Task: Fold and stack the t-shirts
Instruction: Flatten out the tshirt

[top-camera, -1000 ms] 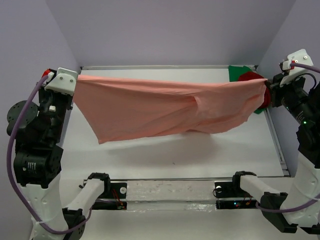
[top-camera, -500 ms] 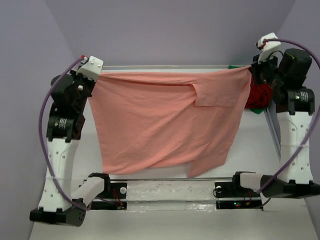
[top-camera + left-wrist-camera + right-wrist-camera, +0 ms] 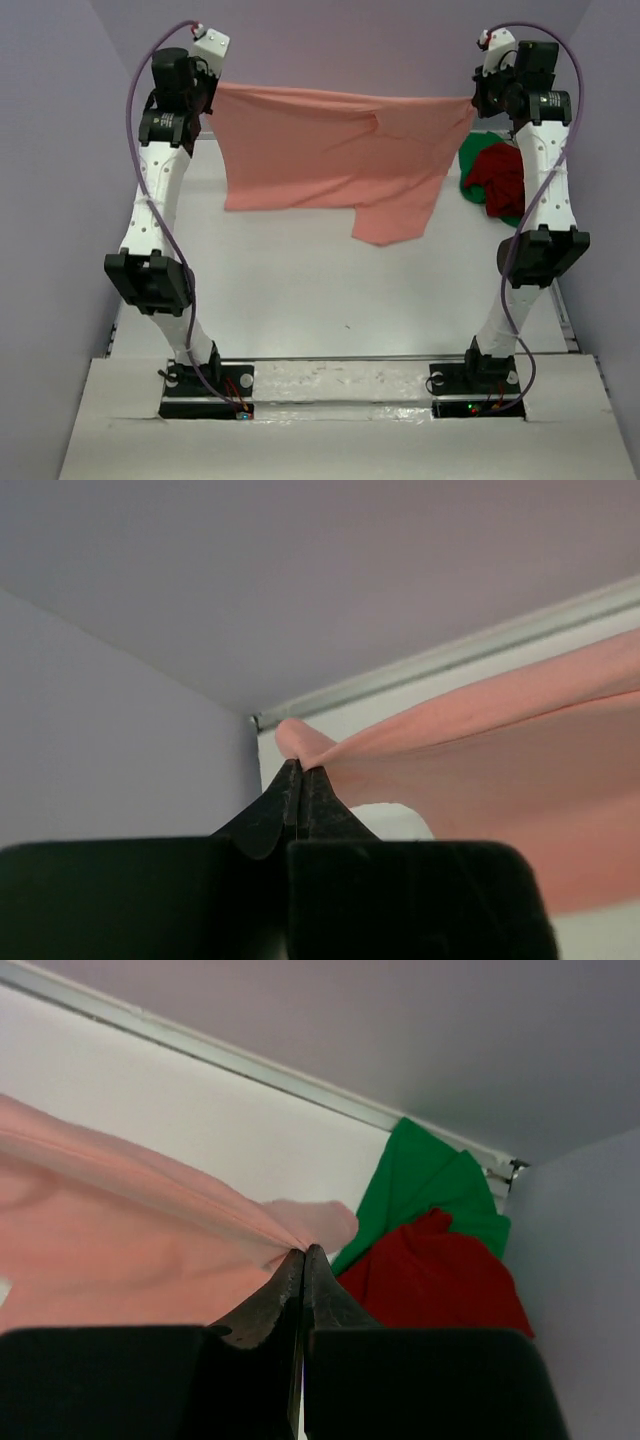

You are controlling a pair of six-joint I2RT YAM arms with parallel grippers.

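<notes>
The salmon-pink t-shirt [image 3: 330, 155] hangs stretched in the air between both raised arms at the back of the table. My left gripper [image 3: 214, 85] is shut on its left top corner [image 3: 300, 742]. My right gripper [image 3: 476, 98] is shut on its right top corner [image 3: 310, 1228]. One part of the shirt hangs lower near the middle right. The dark red t-shirt [image 3: 497, 178] lies crumpled on the green t-shirt [image 3: 478, 148] at the back right corner, and both show in the right wrist view, dark red [image 3: 430, 1275] over green [image 3: 425, 1185].
A metal rail [image 3: 340, 360] runs along the table's near edge between the two arm bases. Purple walls close in the back and both sides. The white table top [image 3: 340, 290] lies below the hanging shirt.
Both arms have swung down and back from higher, spread positions. The pink shirt came down with them and now hangs farther back and lower.
</notes>
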